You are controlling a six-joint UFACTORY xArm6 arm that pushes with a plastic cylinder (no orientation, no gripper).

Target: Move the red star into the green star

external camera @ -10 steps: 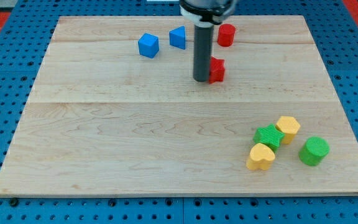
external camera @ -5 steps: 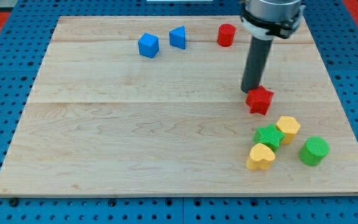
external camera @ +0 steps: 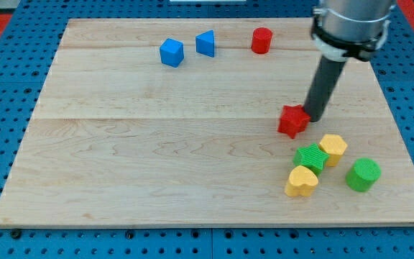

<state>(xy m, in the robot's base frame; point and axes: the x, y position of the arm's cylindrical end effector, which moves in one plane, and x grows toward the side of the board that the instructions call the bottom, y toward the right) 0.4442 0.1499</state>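
The red star (external camera: 292,121) lies right of the board's middle. The green star (external camera: 310,157) lies below it and a little to the right, with a gap between them. My tip (external camera: 315,116) rests against the red star's upper right side. The rod rises from there toward the view's top right.
A yellow hexagon (external camera: 333,148) touches the green star's upper right and a yellow heart (external camera: 301,180) its lower left. A green cylinder (external camera: 363,174) stands to the right. A blue cube (external camera: 171,52), a blue wedge-like block (external camera: 205,42) and a red cylinder (external camera: 261,40) lie near the board's top.
The red star has been pushed from the upper middle down and right toward the green star. My tip has since moved from its upper left to its upper right, and the star shifted slightly left.
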